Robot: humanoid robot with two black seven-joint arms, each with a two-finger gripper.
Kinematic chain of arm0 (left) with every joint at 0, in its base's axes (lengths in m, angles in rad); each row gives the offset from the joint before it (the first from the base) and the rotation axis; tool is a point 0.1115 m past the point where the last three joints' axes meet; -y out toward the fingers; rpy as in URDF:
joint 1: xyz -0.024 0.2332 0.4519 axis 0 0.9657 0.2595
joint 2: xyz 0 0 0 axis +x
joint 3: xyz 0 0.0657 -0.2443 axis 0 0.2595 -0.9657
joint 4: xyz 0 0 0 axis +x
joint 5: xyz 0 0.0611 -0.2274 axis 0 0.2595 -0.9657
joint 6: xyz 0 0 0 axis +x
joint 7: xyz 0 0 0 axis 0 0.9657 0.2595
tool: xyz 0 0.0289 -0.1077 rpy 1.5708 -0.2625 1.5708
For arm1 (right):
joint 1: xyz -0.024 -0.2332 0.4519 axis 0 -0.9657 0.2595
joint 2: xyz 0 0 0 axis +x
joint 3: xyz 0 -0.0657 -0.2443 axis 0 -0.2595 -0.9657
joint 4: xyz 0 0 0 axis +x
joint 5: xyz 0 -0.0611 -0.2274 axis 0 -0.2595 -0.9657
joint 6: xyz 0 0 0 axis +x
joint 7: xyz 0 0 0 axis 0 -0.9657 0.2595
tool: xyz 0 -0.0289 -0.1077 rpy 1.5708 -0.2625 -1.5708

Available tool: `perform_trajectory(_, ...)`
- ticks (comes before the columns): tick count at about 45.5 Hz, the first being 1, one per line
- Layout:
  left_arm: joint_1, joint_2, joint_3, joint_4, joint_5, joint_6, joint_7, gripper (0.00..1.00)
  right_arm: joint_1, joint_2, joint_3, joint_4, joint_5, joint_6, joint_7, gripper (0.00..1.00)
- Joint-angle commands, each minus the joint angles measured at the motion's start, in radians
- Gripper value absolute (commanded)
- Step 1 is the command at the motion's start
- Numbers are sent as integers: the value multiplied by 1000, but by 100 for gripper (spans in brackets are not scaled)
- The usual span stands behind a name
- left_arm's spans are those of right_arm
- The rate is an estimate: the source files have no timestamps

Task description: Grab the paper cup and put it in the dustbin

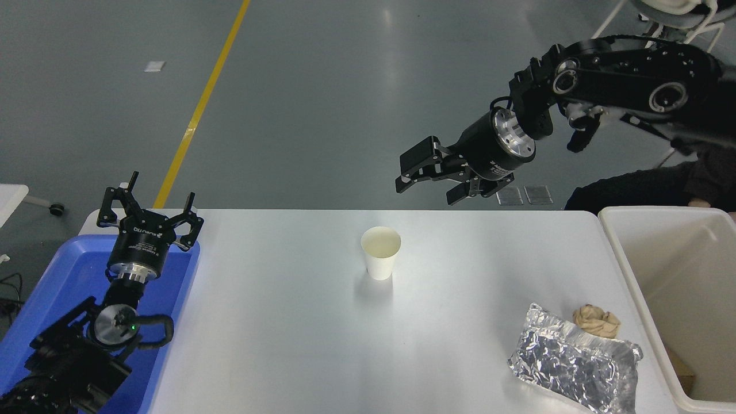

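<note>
While parked at the far left corner over the blue tray (pixel 34 299), left gripper (pixel 150 202) spread, "ROBOTIQ" lettering on its body. Near the right edge: crumpled foil (pixel 575 359), brown paper ball (pixel 596 320), dustbin (pixel 624 253). At mid-table, upright: paper cup (pixel 380 252). Beyond the far edge, raised: right gripper (pixel 428 187), spread, empty.

Black jointed arms (pixel 627 92), silver wrist rings, black cables (green indicator light)
</note>
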Motion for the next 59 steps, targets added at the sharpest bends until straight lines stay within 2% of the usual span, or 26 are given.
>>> perform_trajectory(1,0,0,0,0,0,0,1,100,261,60,-206,140,186,12,1,100)
perform_trajectory(8,1,0,-2,0,0,0,1,100,346,138,-300,186,307,12,1,100)
perform_trajectory(13,1,0,-3,0,0,0,1,100,381,188,-382,236,315,12,2,100)
perform_trajectory(24,5,0,-8,0,0,0,-1,100,407,195,-540,345,152,12,4,100)
perform_trajectory(39,6,0,-9,0,0,-2,1,100,387,215,-525,330,166,12,4,100)
perform_trajectory(53,3,-2,-6,0,0,-2,1,100,105,307,-341,-3,145,12,4,100)
perform_trajectory(59,1,-2,-5,0,0,-2,1,100,-59,307,-321,-165,82,-30,2,100)
